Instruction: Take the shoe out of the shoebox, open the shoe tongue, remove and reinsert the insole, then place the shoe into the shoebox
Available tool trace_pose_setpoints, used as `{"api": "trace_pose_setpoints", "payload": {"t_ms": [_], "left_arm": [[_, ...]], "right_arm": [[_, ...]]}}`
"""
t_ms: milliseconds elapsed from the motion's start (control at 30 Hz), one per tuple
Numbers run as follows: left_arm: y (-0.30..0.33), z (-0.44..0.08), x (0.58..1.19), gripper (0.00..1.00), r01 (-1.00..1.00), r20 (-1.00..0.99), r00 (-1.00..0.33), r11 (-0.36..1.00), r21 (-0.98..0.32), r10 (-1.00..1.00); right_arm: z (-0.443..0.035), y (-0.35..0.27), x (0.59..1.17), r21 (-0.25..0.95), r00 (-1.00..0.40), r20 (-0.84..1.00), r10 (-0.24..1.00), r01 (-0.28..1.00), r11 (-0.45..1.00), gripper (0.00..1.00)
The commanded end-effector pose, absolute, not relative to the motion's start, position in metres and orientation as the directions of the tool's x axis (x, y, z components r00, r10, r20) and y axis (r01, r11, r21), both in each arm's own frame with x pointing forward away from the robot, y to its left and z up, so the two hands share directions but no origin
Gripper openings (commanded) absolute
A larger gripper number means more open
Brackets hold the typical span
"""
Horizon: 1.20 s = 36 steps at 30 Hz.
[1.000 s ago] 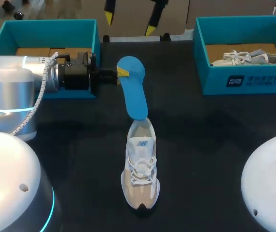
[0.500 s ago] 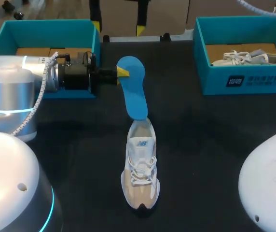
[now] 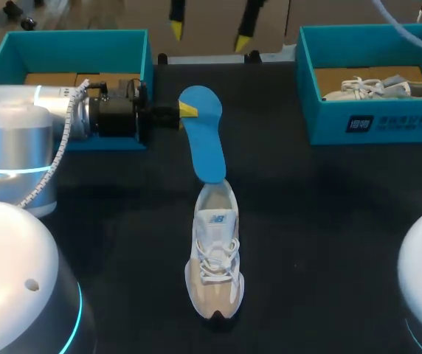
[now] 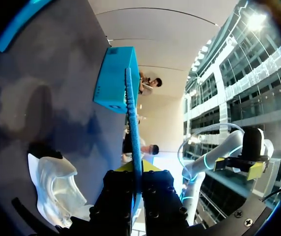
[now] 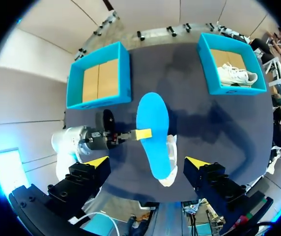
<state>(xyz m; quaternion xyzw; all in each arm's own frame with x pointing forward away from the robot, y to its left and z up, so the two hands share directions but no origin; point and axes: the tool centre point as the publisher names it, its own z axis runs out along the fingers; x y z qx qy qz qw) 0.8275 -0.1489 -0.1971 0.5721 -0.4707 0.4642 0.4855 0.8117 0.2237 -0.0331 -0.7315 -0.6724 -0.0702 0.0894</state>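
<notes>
Shoe (image 3: 215, 258): out on the black worktop (image 3: 329, 221), dead centre, upright on its sole, toe to the near edge, heel to the far edge, white upper with a tan toe.
Insole (image 3: 203, 136): bright blue and out of the shoe for all its length. The wide end points towards the far edge and the narrow end is up in the air, well above the shoe.
Left claw (image 3: 187, 110): clamped tight on the insole's wide end, coming at it from the left side. Its wrist view has the insole edge-on, pinched between both fingers, with the shoe on the worktop just beside them.
Left arm (image 3: 19, 118): stretched flat in from the left edge, lying across the front of the left box.
Right claw (image 5: 147, 162): way up above the middle of the worktop, fingers spread wide, nothing in them. From up there it looks straight down on the insole, the shoe and both boxes.
Left box (image 3: 71, 44): teal, far left corner, only its brown cardboard floor showing.
Right box (image 3: 373, 125): teal, far right corner, well apart from the shoe at centre.
Second shoe (image 3: 384, 87): white, lying inside the right box.
</notes>
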Motion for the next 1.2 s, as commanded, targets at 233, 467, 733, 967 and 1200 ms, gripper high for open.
{"api": "trace_pose_setpoints", "payload": {"t_ms": [233,467,733,967,1200], "left_arm": [[-0.148,-0.197,0.826,0.00,-0.989,0.988,0.126,-0.087,0.118,-0.091],[-0.148,-0.197,0.826,0.00,-0.989,0.988,0.126,-0.087,0.118,-0.091],[-0.148,-0.197,0.826,0.00,-0.989,0.988,0.126,-0.087,0.118,-0.091],[-0.148,-0.197,0.826,0.00,-0.989,0.988,0.126,-0.087,0.118,-0.091],[-0.148,-0.197,0.826,0.00,-0.989,0.988,0.126,-0.087,0.118,-0.091]], "right_arm": [[-0.050,0.185,0.802,-0.078,0.114,0.823,0.556,0.993,-0.089,1.00],[-0.064,0.181,0.808,-0.058,0.073,0.899,0.431,0.997,-0.048,1.00],[-0.086,0.169,0.803,-0.048,0.063,0.955,0.291,0.997,-0.057,1.00],[-0.107,0.161,0.797,-0.007,0.013,0.987,0.161,0.999,-0.042,1.00],[-0.128,0.159,0.803,-0.009,0.010,0.998,0.056,1.000,-0.025,1.00]]}}
